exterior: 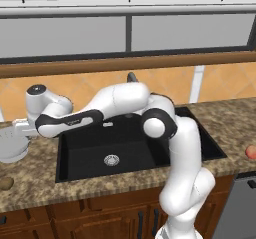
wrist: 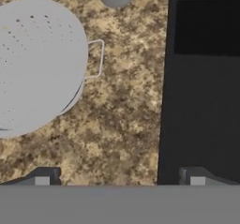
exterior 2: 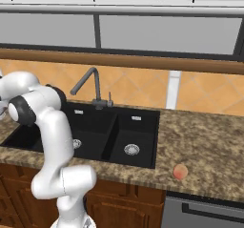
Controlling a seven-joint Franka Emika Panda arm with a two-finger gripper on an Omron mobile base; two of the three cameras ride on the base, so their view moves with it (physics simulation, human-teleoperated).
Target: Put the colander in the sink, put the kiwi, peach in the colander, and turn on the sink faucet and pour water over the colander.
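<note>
Two dark finger tips (wrist: pixel 119 176) nearest, spread wide, nothing between; pale grey-white round perforated colander (wrist: pixel 37 66) on speckled granite counter (wrist: pixel 126 120) at ten o'clock; black sink (wrist: pixel 201 87) at two o'clock.

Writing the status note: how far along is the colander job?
Done: nothing yet. The colander sits on the counter left of the sink, both basins bare. In hand: the open gripper hovers over the counter beside it, holding nothing. Left: move colander, then load the kiwi and peach, both on the counter, then run the faucet.
</note>
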